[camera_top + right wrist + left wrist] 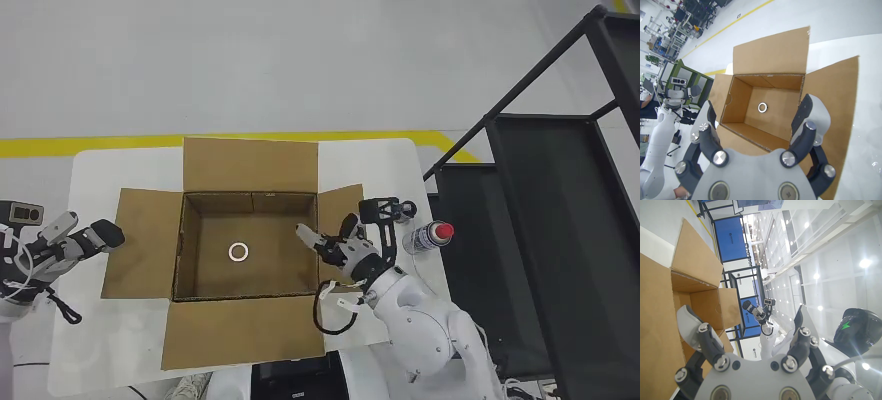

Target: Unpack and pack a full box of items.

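Here, a small silver ring (238, 251) lies flat at mid-floor of the open cardboard box (250, 203) on the tabletop (120, 170). Reaching that deep, I judge, could snag the box wall or a flap and drag the box, and a ring lying this flat may slip out of the grip. My right gripper (326, 233) hangs over the right-hand flap, jaws wide apart and empty. The left gripper (88, 231) sits off the box's left side, jaws likewise spread, touching nothing.

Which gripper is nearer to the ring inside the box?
Right. The right gripper hangs at the box rim beside the ring; the left gripper is out past the opposite flap.
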